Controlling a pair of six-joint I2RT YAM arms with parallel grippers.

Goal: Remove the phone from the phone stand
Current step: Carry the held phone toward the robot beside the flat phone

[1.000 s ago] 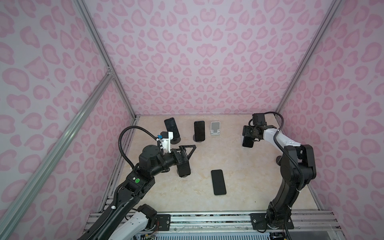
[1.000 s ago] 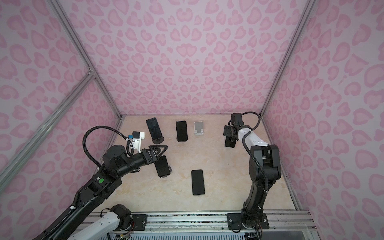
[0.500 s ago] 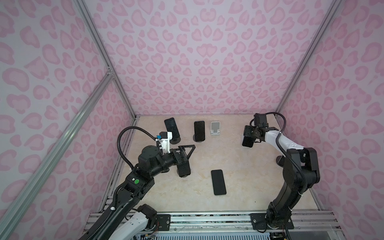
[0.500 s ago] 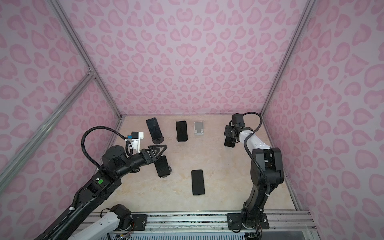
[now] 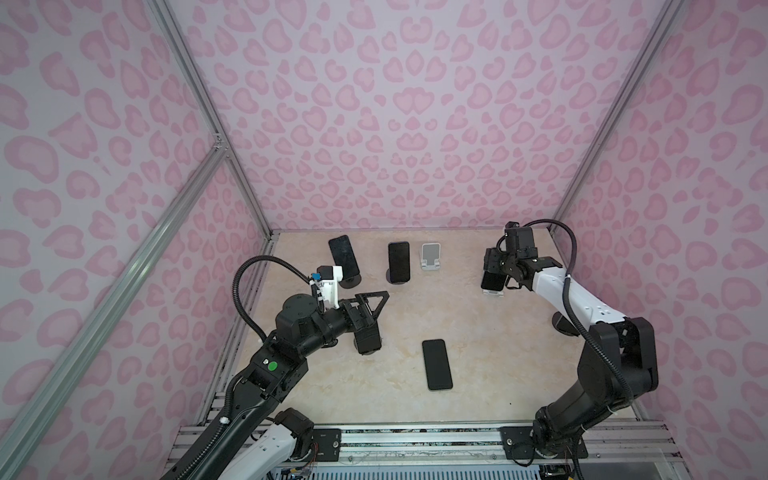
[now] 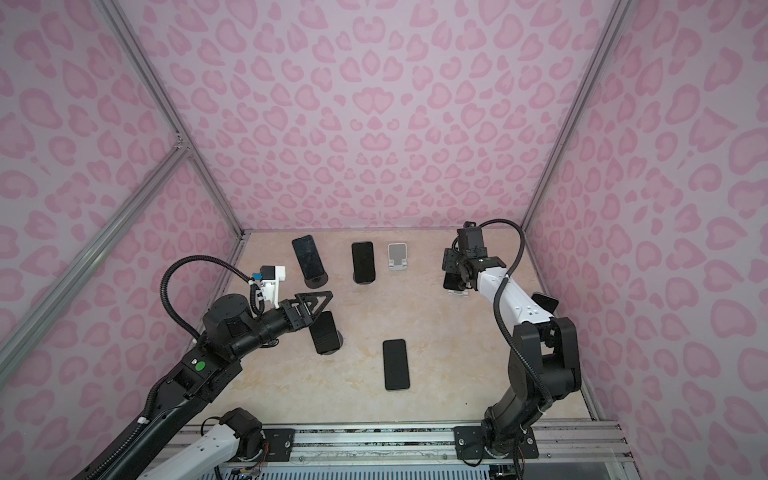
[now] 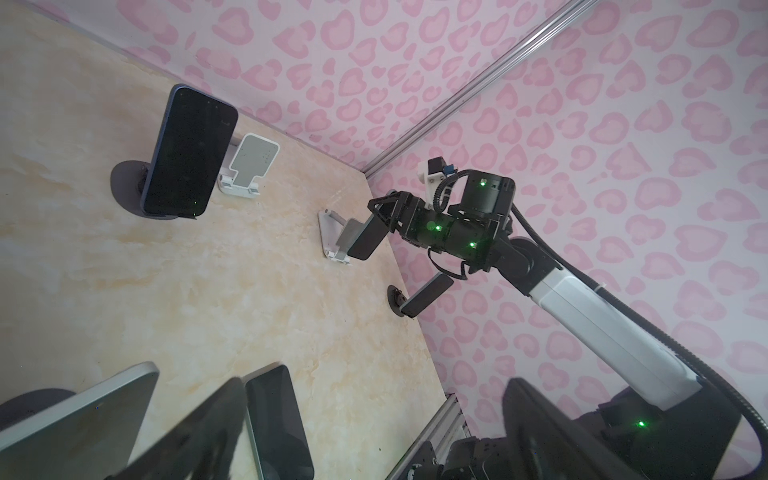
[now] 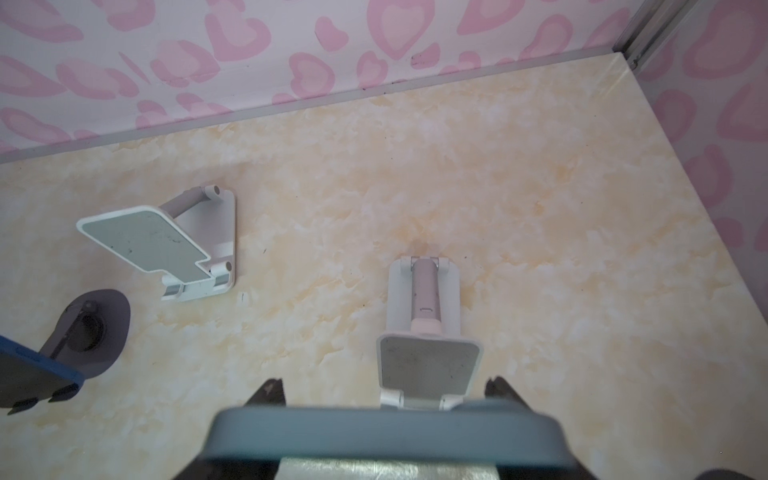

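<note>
My right gripper (image 5: 494,277) is shut on a dark phone (image 5: 491,283) at the back right, gripping it by its long sides. In the right wrist view the phone's (image 8: 382,432) blue-grey edge spans between the fingers (image 8: 266,392). The white phone stand (image 8: 428,365) beyond it has a bare plate. In the left wrist view the phone (image 7: 365,245) hangs tilted just off that stand (image 7: 332,241). My left gripper (image 5: 370,309) is open at the left, over another phone on a round black stand (image 6: 326,332).
Two phones lean on black stands at the back (image 5: 344,257) (image 5: 399,262). An empty white stand (image 5: 430,255) sits beside them. One phone lies flat in the middle (image 5: 436,363). Another phone on a stand (image 6: 544,301) sits behind my right arm, by the right wall.
The right arm's elbow has swung down and to the right while its gripper stays on the phone by the white stand. The left arm has barely moved.
</note>
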